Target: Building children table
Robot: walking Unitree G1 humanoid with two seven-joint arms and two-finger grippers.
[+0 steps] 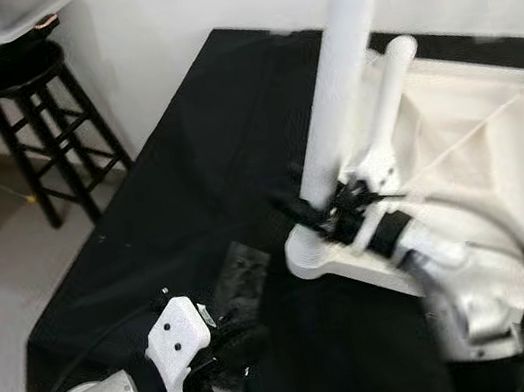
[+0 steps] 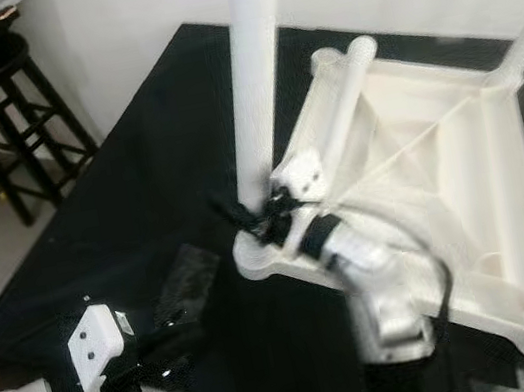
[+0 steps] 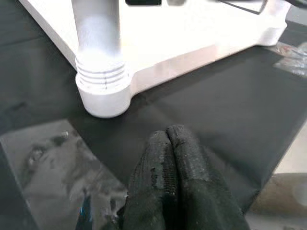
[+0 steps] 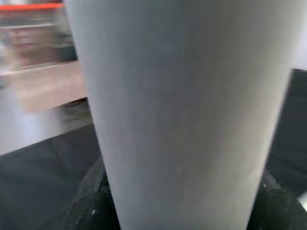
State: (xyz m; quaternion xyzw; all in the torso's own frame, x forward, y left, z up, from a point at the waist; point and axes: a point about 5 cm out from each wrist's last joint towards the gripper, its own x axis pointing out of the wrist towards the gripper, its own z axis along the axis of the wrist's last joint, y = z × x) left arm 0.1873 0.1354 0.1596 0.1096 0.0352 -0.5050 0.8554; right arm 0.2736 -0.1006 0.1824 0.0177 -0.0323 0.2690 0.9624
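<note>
One white leg (image 1: 345,59) stands upright in the near-left corner socket (image 3: 103,91) of the upside-down white tabletop (image 2: 438,155), which lies on the black cloth (image 1: 186,169) toward its right side. I have the right gripper (image 1: 331,212) clamped around the leg's base, low down, where I judge a twist will best seat the thread. My left gripper (image 3: 168,167) rests near the cloth's front edge, fingers pressed together on nothing, just short of that corner and beside a clear plastic bag (image 3: 53,167); a second leg (image 2: 350,89) lies loose on the tabletop's underside, within reach for the next corner.
</note>
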